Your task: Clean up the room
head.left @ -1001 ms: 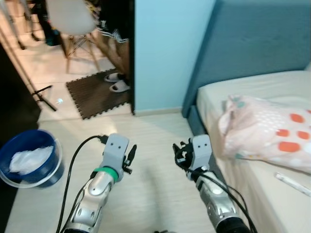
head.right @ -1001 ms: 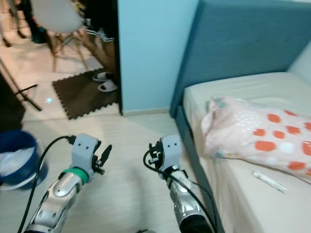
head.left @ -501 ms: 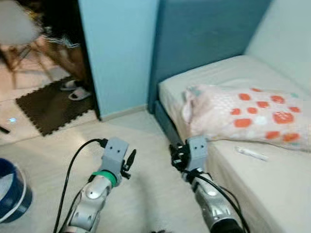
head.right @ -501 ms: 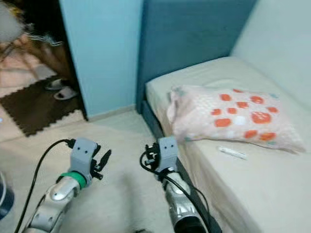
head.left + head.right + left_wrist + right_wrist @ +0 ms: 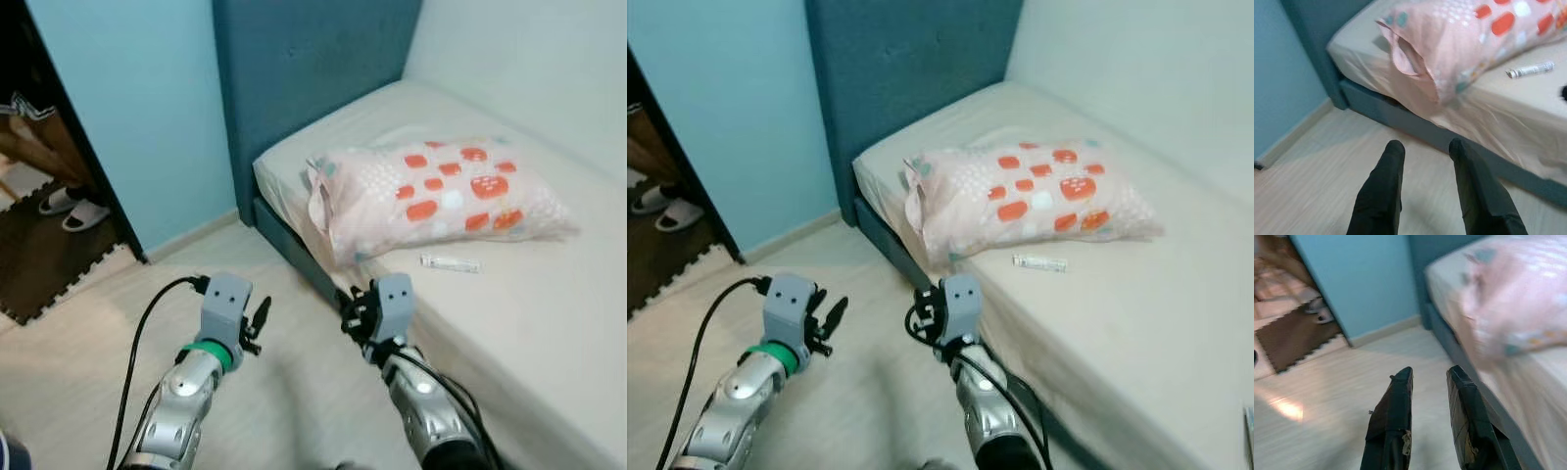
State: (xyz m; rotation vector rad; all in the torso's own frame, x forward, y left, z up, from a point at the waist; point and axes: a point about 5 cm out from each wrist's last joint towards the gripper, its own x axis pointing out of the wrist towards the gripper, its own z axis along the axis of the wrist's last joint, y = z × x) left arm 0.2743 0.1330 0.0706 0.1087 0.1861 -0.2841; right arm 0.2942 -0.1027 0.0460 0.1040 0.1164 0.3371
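Bedroom floor | both end effectors (image 5: 1422,147) (image 5: 1430,374) parted, empty | tube (image 5: 450,262) label unreadable

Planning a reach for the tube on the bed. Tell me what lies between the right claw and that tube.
In the left eye view, only bare sheet over the mattress edge lies between the right claw and the small white tube. The spotted pillow sits just behind the tube.

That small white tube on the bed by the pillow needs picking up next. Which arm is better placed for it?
Probably the right gripper: it hangs open at the bed's edge, nearer the white tube. The left gripper hangs over the floor.
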